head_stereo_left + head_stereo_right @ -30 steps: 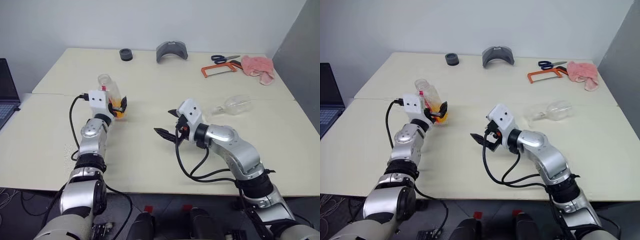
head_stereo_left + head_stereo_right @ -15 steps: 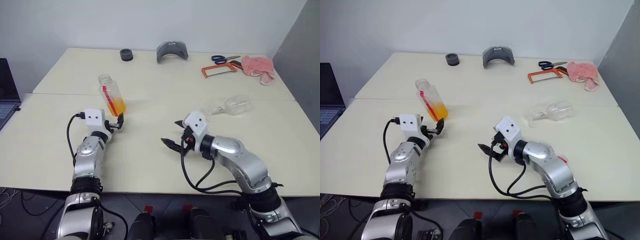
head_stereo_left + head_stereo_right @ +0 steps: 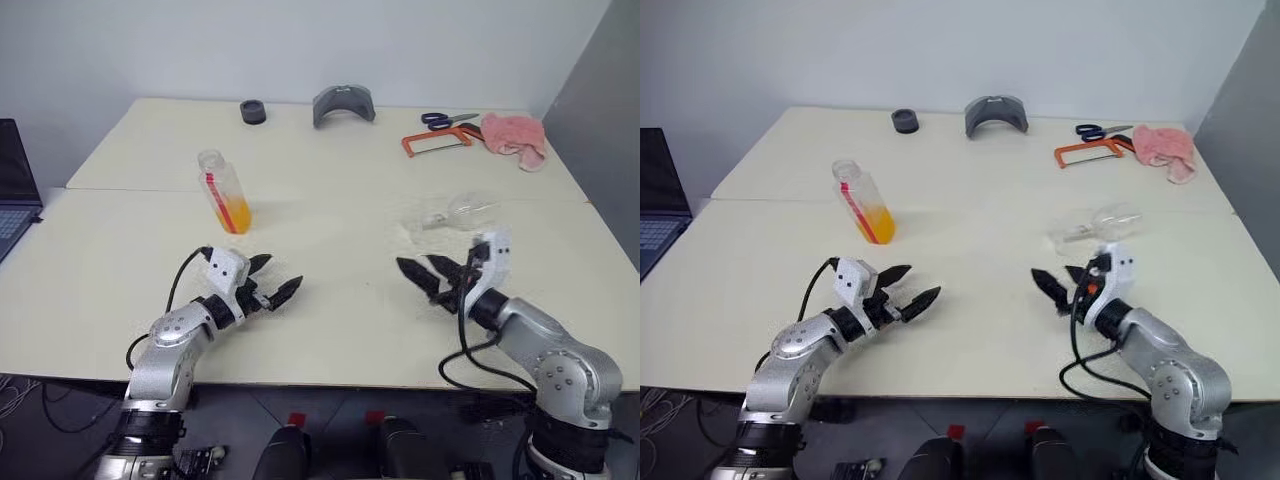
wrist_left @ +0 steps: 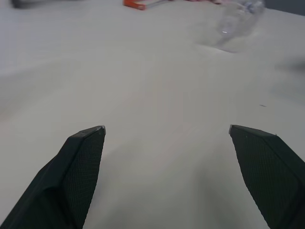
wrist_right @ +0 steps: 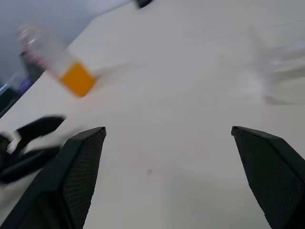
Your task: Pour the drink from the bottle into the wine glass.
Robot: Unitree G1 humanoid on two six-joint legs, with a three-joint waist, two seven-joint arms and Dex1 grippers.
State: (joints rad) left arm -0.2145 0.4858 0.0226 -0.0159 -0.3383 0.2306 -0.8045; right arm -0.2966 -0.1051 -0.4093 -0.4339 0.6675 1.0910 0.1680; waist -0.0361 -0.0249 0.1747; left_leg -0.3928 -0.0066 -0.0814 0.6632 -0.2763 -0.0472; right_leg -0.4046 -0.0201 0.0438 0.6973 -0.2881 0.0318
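- Left end effector: two black fingers spread wide apart, holding nothing; the tips hang just over the bare tabletop in the lower left of the head view.
- Right end effector: fingers likewise spread wide, empty, low over the tabletop in the lower right of the head view.
- Arm poses: the left forearm rises from the lower left edge and angles toward the frame centre, gripper close to level. The right forearm enters from the lower right corner and angles inward, so the two end effectors point toward each other, well apart.
- Bottle: stands upright and uncapped, left of centre, beyond the left end effector and clear of it. The orange-yellow drink fills its lower part; a red stripe runs down its side.
- Wine glass: lies on its side at right of centre, just beyond the right end effector; whether the two touch cannot be told.
- Far edge of the tabletop: a black ring, a grey curved part, blue-handled scissors, an orange hacksaw and a pink cloth.
- A laptop is cut off by the left edge.
- Wrist views: blurred; the bottle appears as a smear in the right one, the wine glass as a pale shape in the left.
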